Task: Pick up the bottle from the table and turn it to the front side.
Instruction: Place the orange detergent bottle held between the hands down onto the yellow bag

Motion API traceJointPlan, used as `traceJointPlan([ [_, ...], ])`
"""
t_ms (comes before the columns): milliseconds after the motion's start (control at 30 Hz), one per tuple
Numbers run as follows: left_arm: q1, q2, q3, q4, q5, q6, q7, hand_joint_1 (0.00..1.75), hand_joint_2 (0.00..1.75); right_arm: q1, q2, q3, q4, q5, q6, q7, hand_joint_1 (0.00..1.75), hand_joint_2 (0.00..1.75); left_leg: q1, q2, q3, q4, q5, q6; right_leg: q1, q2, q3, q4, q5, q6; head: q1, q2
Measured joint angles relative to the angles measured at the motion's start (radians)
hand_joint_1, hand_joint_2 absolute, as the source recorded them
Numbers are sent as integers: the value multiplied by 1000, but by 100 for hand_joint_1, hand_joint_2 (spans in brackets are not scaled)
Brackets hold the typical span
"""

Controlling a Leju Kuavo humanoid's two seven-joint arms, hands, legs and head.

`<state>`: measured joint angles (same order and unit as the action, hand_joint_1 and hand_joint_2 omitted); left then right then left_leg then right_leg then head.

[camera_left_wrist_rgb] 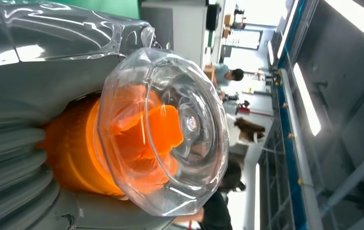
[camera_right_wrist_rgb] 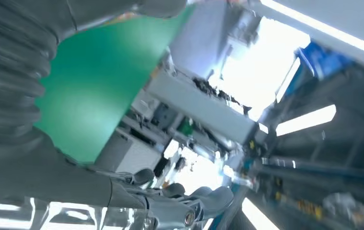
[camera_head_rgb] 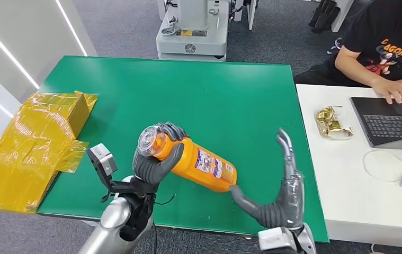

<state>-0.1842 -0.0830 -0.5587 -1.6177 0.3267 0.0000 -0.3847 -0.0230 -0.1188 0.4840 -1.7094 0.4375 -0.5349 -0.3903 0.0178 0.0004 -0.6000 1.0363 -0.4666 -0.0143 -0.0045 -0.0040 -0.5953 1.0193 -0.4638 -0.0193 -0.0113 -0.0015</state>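
Note:
An orange bottle (camera_head_rgb: 204, 163) with a clear cap (camera_head_rgb: 149, 142) and a white label is held tilted above the green table (camera_head_rgb: 198, 95). My left hand (camera_head_rgb: 156, 159) grips it around the neck, just below the cap. The left wrist view looks straight at the clear cap (camera_left_wrist_rgb: 170, 129) and the orange neck (camera_left_wrist_rgb: 74, 153) between my fingers. My right hand (camera_head_rgb: 278, 196) is spread with fingers pointing up; its thumb tip touches the bottle's bottom end. The right wrist view shows its fingers (camera_right_wrist_rgb: 180, 206) spread over the green table (camera_right_wrist_rgb: 98, 96).
A yellow-wrapped box (camera_head_rgb: 34, 143) lies at the table's left edge. A white table (camera_head_rgb: 347, 174) on the right carries a laptop (camera_head_rgb: 394, 119), a wrapped snack (camera_head_rgb: 333, 123) and a white cable (camera_head_rgb: 389, 166); a person (camera_head_rgb: 384, 47) types there. A grey machine base (camera_head_rgb: 190, 37) stands beyond the table.

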Motion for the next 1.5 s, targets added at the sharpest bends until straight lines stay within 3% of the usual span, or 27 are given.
traceJointPlan([
  [267, 5, -5, 95, -66, -201, 86, 22, 175, 175, 93, 26, -2, -153, -69, -99, -67, 0, 175, 0, 0, 0, 0, 0, 0, 0, 0, 0, 0, 0, 0, 0, 0],
  [567, -17, 70, 234, -187, -599, 194, 54, 175, 175, 182, 44, 2, -282, -29, -120, -72, 0, 175, 0, 0, 0, -1, 0, 0, 0, 0, 0, 0, 0, 0, 0, 0],
  [767, -39, 157, 258, -225, -867, 243, 111, 175, 175, 221, 51, 0, -318, -34, -100, -84, 0, 175, 0, 0, 0, -1, 0, 0, 0, 0, 0, 0, 0, 0, 0, 0],
  [900, -93, 269, 256, -220, -1180, 327, 231, 175, 175, 227, 60, -2, -331, -45, -60, -95, 0, 175, 0, 2, 1, -1, 1, -1, 0, 2, -1, 1, 0, -1, 0, 0],
  [1000, -129, 336, 255, -213, -1294, 365, 276, 175, 175, 229, 65, -5, -339, -45, -47, -96, 0, 175, 0, 2, 1, -1, 1, -1, 1, 2, -1, 1, 1, -1, 0, 0],
  [1100, -152, 394, 240, -201, -1359, 347, 323, 175, 175, 232, 68, -8, -345, -48, -43, -97, 0, 175, 1, 3, 1, -1, 1, -1, 1, 3, -1, 1, 1, -1, 0, 0],
  [1267, -220, 491, 167, -124, -1386, 221, 344, 175, 175, 241, 69, -11, -355, -67, -58, -115, 0, 175, 0, 3, 1, -1, 1, -1, 1, 3, -1, 1, 1, -1, 0, 0],
  [1500, -319, 553, 35, 34, -1437, 91, 322, 175, 175, 264, 57, -11, -362, -105, -99, -148, 0, 175, 0, 4, 1, -1, 1, -1, 1, 4, -1, 1, 1, -1, 0, 0],
])
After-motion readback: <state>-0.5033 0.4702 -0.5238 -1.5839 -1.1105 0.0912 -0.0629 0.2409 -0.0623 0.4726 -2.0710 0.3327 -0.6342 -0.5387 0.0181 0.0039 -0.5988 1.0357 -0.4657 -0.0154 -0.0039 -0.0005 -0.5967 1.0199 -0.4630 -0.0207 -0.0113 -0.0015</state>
